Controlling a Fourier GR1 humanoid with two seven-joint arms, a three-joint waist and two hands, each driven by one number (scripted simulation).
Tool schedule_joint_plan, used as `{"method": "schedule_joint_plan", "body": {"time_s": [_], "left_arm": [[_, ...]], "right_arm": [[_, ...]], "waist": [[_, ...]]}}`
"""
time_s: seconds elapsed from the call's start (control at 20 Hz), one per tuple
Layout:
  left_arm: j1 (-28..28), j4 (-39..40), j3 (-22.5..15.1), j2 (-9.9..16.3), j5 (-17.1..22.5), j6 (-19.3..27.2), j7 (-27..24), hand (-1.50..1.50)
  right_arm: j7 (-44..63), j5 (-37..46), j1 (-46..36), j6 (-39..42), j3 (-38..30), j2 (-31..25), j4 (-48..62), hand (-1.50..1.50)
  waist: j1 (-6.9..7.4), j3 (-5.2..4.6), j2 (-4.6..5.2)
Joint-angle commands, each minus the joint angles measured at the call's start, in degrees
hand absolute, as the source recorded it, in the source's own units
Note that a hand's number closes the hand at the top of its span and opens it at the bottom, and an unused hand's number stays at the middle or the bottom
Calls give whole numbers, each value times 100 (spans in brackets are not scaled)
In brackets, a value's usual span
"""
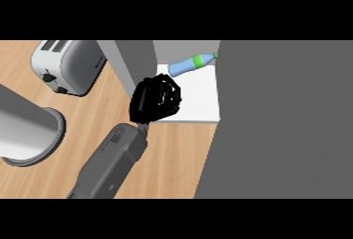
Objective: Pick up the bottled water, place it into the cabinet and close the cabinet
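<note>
Already most of the way through, by my reading. Working left to right across the head view.

Far left: a large steel pot (24, 133) on the wooden bench (172, 154), cut by the view's edge. Above it a toaster (67, 65), well apart from the action. Neither matters unless the forearm swings wide.

Centre: one grey forearm comes up from the lower edge, ending in a black hand (156, 98). I cannot tell from this view alone which arm it is; it enters left of centre, so I log it as the left hand. Its fingers (165, 86) look curled in on themselves, holding nothing that I can see. The hand sits over the near edge of the white cabinet shelf (200, 102). No second hand shows.

Right of the hand: the water bottle (187, 65) lies on its side at the back of the shelf, pale blue body, green band near the neck, top pointing right and partly hidden by the grey cabinet door (283, 121). It is apart from the hand.

Risks, as I judge them:
- A bottle lying down can roll; a knock from the hand pulling back could send it forward, toward the opening.
- If it rolls to the shelf edge, the door may catch it on closing.
- The door fills the right side; reaching it means crossing the opening.
</note>
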Motion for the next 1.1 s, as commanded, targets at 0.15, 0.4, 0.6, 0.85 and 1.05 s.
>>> {"method": "schedule_joint_plan", "body": {"time_s": [0.15, 0.4, 0.6, 0.85, 1.05], "left_arm": [[1918, -2454, -490, 408, 55, 191, 574, 150], [3191, -4027, -766, 883, 66, 179, 797, 150], [4017, -4587, -566, 1397, 319, -182, 681, 150], [5106, -5851, -596, 1763, 281, -14, 723, 150], [5688, -6060, -398, 2061, 361, -418, 394, 150]], "right_arm": [[459, 166, 8, 183, 60, -361, -784, 150], [510, -20, -496, 544, 515, -183, -331, 150], [882, -31, -821, 892, 1067, -168, -550, 150], [1162, 139, -1016, 828, 1426, 161, -408, 150], [1986, -46, -1628, 792, 1030, 365, -784, 150]], "waist": [[97, -1, -17], [125, -4, 26], [146, -17, 35], [106, -13, 19], [89, -22, 46]]}}
